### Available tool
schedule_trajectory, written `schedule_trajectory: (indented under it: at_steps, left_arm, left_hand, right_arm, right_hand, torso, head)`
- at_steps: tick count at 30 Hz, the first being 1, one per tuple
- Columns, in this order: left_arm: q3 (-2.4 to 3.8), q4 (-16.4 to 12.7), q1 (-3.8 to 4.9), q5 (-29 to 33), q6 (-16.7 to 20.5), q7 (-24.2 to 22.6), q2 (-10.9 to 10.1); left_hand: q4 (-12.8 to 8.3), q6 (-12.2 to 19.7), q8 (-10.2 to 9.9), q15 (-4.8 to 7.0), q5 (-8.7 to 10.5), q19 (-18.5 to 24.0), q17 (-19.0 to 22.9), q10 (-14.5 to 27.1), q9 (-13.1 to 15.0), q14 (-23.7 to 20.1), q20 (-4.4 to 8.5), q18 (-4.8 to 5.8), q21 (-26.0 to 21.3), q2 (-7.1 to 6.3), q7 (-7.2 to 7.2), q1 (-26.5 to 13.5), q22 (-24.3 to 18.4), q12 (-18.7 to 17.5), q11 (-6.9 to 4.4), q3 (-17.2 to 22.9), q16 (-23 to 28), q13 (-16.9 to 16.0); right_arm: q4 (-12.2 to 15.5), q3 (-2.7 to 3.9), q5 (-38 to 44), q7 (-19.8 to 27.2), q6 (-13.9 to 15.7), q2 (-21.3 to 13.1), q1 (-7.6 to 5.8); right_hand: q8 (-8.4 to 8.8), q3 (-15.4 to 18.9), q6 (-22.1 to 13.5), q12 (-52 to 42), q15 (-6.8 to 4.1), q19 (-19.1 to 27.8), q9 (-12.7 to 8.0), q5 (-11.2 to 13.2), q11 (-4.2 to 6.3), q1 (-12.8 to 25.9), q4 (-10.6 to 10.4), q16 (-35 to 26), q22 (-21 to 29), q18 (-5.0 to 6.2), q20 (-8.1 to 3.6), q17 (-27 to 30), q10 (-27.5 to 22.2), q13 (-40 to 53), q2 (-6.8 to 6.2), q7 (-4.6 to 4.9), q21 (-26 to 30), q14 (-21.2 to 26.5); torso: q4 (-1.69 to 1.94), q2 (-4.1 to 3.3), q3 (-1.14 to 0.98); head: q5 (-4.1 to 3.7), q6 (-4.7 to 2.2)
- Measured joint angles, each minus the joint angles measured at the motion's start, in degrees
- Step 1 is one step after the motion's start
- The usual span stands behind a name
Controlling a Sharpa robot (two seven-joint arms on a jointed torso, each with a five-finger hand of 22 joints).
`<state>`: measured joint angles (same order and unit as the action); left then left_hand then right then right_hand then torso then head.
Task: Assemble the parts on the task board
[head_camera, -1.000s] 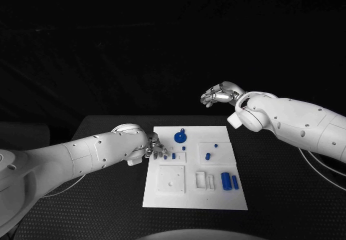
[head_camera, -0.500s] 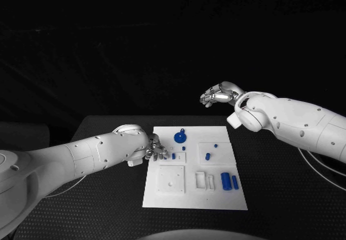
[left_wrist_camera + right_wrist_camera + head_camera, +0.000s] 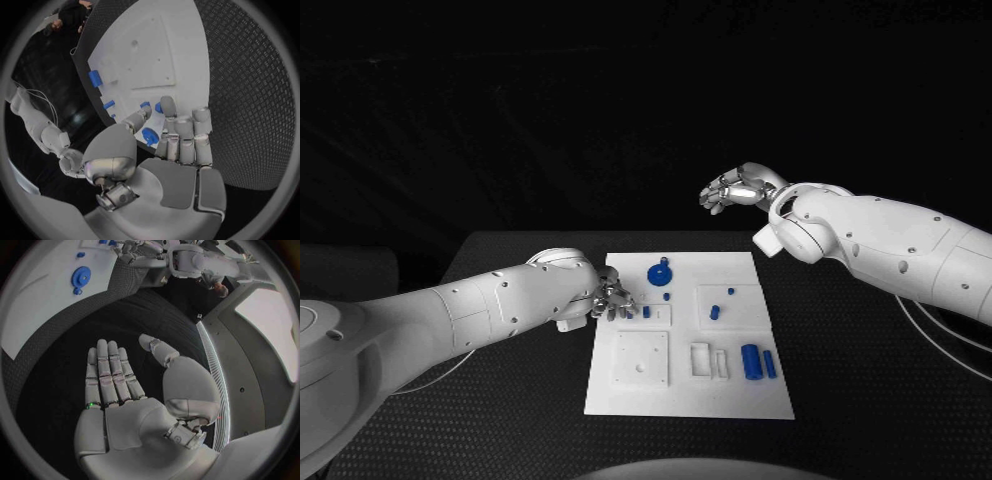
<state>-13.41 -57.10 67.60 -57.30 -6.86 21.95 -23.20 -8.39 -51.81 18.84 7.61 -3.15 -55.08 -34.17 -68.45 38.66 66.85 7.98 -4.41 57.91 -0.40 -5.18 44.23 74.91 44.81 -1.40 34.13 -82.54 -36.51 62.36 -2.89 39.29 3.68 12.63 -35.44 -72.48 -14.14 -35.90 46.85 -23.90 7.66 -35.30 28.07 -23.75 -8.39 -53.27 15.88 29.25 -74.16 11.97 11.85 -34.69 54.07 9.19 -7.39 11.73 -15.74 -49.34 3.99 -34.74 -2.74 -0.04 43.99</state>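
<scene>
The white task board lies in the middle of the black table. My left hand rests at the board's left edge. In the left wrist view my left hand has its thumb and a fingertip open around a small blue peg that stands in the board; a second peg stands beside it. A round blue disc lies farther back, and two blue cylinders lie at the near right. My right hand hangs high beyond the board's far edge, its fingers straight and holding nothing.
More small blue pegs stand right of the middle of the board, near several raised white blocks. Bare black table lies on both sides of the board.
</scene>
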Motion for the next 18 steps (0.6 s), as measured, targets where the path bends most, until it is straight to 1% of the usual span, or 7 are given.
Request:
schedule_trajectory:
  at_steps: [6,8,11,13,18]
  left_arm:
    - [0.05,0.3,0.0,0.2,-0.4,0.0,0.2]
    - [0.07,0.4,-0.03,0.2,-0.5,0.0,0.3]
    - [0.1,0.5,-0.07,0.2,-0.5,0.0,0.4]
    - [0.11,0.6,-0.09,0.2,-0.5,0.0,0.5]
    - [0.13,0.7,-0.12,0.3,-0.4,0.0,0.6]
  left_hand:
    - [-1.3,-0.7,-0.3,-0.17,0.0,0.0,0.0,0.0,0.0,0.0,0.0,0.14,0.2,1.03,0.1,1.0,0.0,0.2,0.01,0.4,0.0,0.1]
    - [-1.5,-0.8,-0.3,-0.18,0.0,0.0,0.0,0.0,0.0,0.0,0.0,0.38,0.2,0.91,0.0,1.4,0.0,0.2,0.02,0.5,0.0,0.1]
    - [-1.7,-1.0,-0.3,-0.27,0.0,0.0,0.0,-0.1,0.0,0.1,0.0,0.41,0.2,0.78,0.18,1.5,0.0,0.2,0.11,0.3,0.0,0.1]
    - [-1.7,-1.1,-0.3,-0.28,0.0,0.0,0.0,-0.1,0.0,0.1,0.0,0.41,0.2,1.01,0.21,1.8,0.0,0.2,0.12,0.3,0.0,0.1]
    - [-1.7,-1.3,-0.3,-0.28,0.0,0.0,0.0,-0.1,0.2,0.1,0.0,0.42,0.2,1.01,0.12,1.8,0.0,0.2,0.09,0.3,0.0,0.2]
  right_arm:
    - [0.0,0.0,0.0,0.0,0.0,0.0,0.0]
    - [0.0,0.0,0.0,0.0,0.0,0.0,0.0]
    - [0.0,0.0,0.0,0.0,0.0,0.0,0.0]
    - [0.0,0.0,0.0,0.0,0.0,0.0,0.0]
    - [0.1,0.0,0.0,0.0,0.0,-0.1,0.0]
  right_hand:
    - [0.0,0.0,0.0,0.0,0.0,0.0,0.0,0.0,0.0,0.0,0.0,0.0,0.0,0.0,0.0,0.0,0.0,0.0,0.0,0.0,0.0,0.0]
    - [0.0,0.0,0.0,0.0,0.0,0.0,0.0,0.0,0.0,0.0,0.0,0.0,0.0,0.0,0.0,0.0,0.0,0.0,0.0,0.0,0.0,0.0]
    - [0.0,0.0,0.0,0.0,0.0,0.0,-0.1,0.0,0.0,0.0,0.0,0.0,0.0,0.0,0.0,0.0,0.0,-0.1,0.0,0.0,0.0,0.0]
    - [0.0,0.0,0.0,0.0,0.0,0.0,-0.1,0.0,0.0,0.0,0.0,0.0,0.0,0.0,0.0,0.0,0.0,-0.1,0.0,0.0,0.0,0.0]
    - [0.0,0.0,0.0,0.0,0.0,0.0,-0.1,0.0,0.0,0.0,0.0,0.0,-0.1,0.0,0.0,0.0,0.0,0.0,0.0,0.0,0.0,0.0]
  torso:
    - [-0.01,0.01,0.0]
    - [0.0,0.01,0.0]
    - [0.01,0.01,0.01]
    - [0.01,0.01,0.02]
    - [0.01,0.0,0.03]
  head:
    - [-0.05,0.04]
    - [-0.08,0.04]
    - [-0.12,0.05]
    - [-0.13,0.07]
    - [-0.13,0.08]
